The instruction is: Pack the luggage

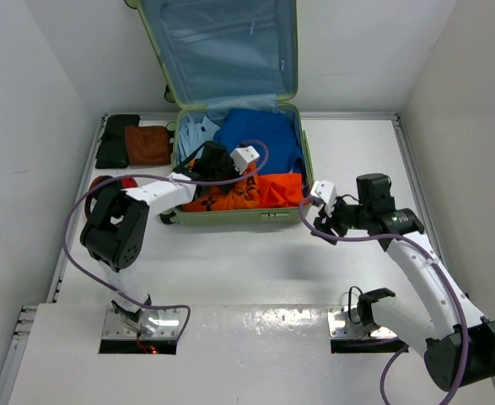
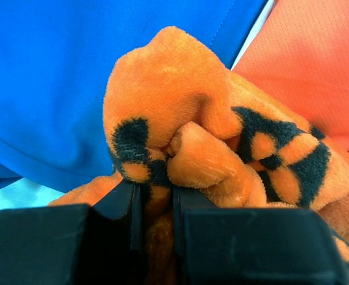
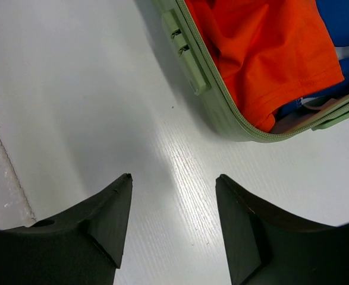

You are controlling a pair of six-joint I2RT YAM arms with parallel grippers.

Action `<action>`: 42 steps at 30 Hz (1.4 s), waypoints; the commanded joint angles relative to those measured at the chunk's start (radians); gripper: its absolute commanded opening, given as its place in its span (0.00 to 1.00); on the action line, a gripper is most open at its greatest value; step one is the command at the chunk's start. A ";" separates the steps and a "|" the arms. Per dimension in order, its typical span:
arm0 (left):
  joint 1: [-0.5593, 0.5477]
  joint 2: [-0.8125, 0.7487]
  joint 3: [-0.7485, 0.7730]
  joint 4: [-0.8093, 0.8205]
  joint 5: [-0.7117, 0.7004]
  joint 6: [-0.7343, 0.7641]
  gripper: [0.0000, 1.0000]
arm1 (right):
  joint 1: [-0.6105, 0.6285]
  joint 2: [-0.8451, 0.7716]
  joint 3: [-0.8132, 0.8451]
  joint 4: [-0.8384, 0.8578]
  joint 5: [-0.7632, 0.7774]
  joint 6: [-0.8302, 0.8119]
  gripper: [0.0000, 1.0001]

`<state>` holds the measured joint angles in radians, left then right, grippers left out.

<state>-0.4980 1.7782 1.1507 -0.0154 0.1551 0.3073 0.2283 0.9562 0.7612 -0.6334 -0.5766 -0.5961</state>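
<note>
The luggage [image 1: 230, 217] lies open on the table with its lid propped up at the back. Inside it are a blue garment [image 1: 260, 135], an orange shirt [image 1: 277, 187] and an orange fleece cloth with black patches [image 1: 230, 196]. My left gripper [image 1: 216, 169] reaches into the case. In the left wrist view that gripper [image 2: 153, 202] is shut on a fold of the fleece cloth [image 2: 180, 107], with the blue garment [image 2: 55, 77] behind it. My right gripper [image 3: 174, 184] hangs open over bare table, just outside the luggage's front right corner [image 3: 222, 113], holding nothing.
Folded black [image 1: 116, 139] and brown [image 1: 147, 143] clothes lie on the table left of the luggage. A red item [image 1: 112, 181] shows partly behind my left arm. Purple cables loop off both arms. Walls close in the table on the left, right and back.
</note>
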 commanded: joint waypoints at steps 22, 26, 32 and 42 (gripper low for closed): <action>-0.011 0.083 0.124 -0.304 0.069 -0.261 0.55 | -0.003 -0.083 0.055 -0.077 -0.006 -0.034 0.59; -0.011 -0.081 0.151 -0.304 0.000 -0.261 0.78 | 0.000 -0.082 0.059 -0.074 -0.015 -0.027 0.60; 0.018 -0.261 0.249 -0.380 -0.150 -0.196 0.84 | 0.014 -0.076 0.055 -0.057 -0.017 -0.018 0.60; 0.081 -0.315 0.138 -0.584 -0.088 -0.132 0.13 | 0.028 -0.045 0.052 0.004 -0.022 0.018 0.60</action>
<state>-0.4274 1.4597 1.3514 -0.4976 0.0261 0.1631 0.2470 0.9024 0.7788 -0.6746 -0.5762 -0.6010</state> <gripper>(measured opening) 0.140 0.600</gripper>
